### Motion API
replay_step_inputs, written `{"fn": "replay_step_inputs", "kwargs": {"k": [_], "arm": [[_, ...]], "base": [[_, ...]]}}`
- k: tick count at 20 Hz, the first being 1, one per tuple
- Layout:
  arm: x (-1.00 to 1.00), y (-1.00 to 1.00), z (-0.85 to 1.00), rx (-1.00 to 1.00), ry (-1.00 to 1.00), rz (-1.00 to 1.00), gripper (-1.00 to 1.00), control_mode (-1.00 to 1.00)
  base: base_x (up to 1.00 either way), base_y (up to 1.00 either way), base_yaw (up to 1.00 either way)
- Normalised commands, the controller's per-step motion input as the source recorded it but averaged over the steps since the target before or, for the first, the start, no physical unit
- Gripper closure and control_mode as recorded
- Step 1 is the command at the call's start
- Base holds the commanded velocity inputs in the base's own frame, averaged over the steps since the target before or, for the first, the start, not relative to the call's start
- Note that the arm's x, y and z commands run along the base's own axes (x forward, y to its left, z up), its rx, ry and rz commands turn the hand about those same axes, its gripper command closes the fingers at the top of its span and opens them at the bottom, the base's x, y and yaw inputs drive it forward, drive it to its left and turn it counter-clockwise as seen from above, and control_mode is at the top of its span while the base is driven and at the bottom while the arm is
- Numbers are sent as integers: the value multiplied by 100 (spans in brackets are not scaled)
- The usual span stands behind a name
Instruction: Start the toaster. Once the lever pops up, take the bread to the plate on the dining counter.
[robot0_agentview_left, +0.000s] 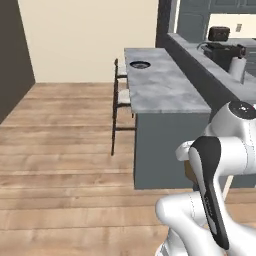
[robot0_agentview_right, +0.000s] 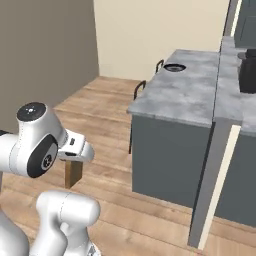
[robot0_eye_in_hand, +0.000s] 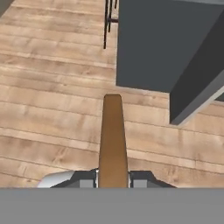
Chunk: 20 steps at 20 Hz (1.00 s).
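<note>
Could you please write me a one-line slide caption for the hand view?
Gripper shut on the bread, held edge-on above the wooden floor near the dining counter.

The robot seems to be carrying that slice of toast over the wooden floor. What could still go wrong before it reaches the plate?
The bread is pinched only at its upper edge by the gripper, so it might slip and drop to the floor while the base drives. The plate sits at the far end of the dining counter, beside the stools; the arm may have to stretch a long way, and could bump the counter edge.
</note>
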Motion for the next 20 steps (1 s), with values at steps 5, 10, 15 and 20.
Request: {"fn": "replay_step_inputs", "kwargs": {"k": [5, 10, 15, 20], "arm": [[0, 0, 0, 0, 0, 0, 100, 100], [0, 0, 0, 0, 0, 0, 100, 100], [0, 0, 0, 0, 0, 0, 100, 100], [0, 0, 0, 0, 0, 0, 100, 100]], "base": [[58, 100, -59], [64, 100, -56], [64, 100, -57], [60, 100, -57]]}}
